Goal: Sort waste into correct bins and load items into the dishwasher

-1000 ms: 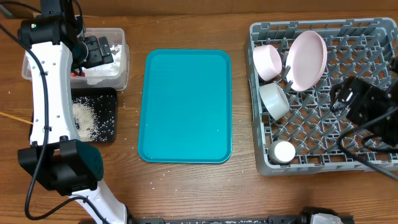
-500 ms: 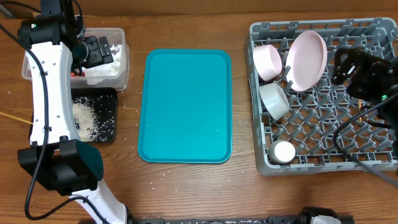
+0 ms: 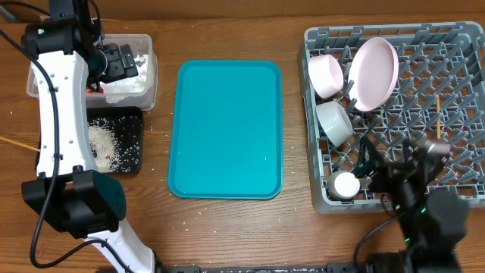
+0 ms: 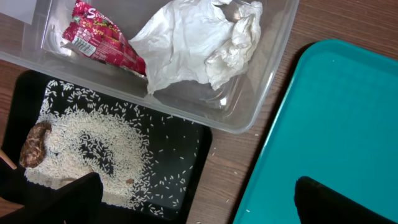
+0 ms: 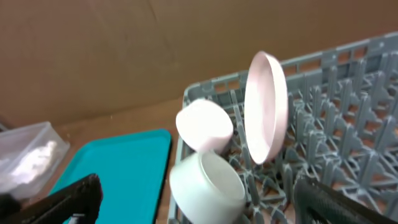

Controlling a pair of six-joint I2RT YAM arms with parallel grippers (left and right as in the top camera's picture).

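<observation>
Brown wooden table (image 3: 295,227). Teal tray (image 3: 225,129) flat at centre. Grey dish rack (image 3: 312,144) at 3 o'clock, just beside tray. Clear tub (image 3: 154,72) at 10 o'clock. Black tray (image 3: 141,144) at 9 o'clock, just beside tub's 6 o'clock edge. Thin wooden stick (image 3: 19,142) at far 9 o'clock edge. Stray rice grains (image 3: 186,223) on bare wood near 7 o'clock.

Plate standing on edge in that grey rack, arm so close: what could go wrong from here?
The plate stands on edge between pegs beside two bowls; the open right gripper is close, so a careless sweep might topple it. The small cup sits near the rack's front edge by that arm and could get knocked. The thin chopstick lying on the grid might slip through.
</observation>
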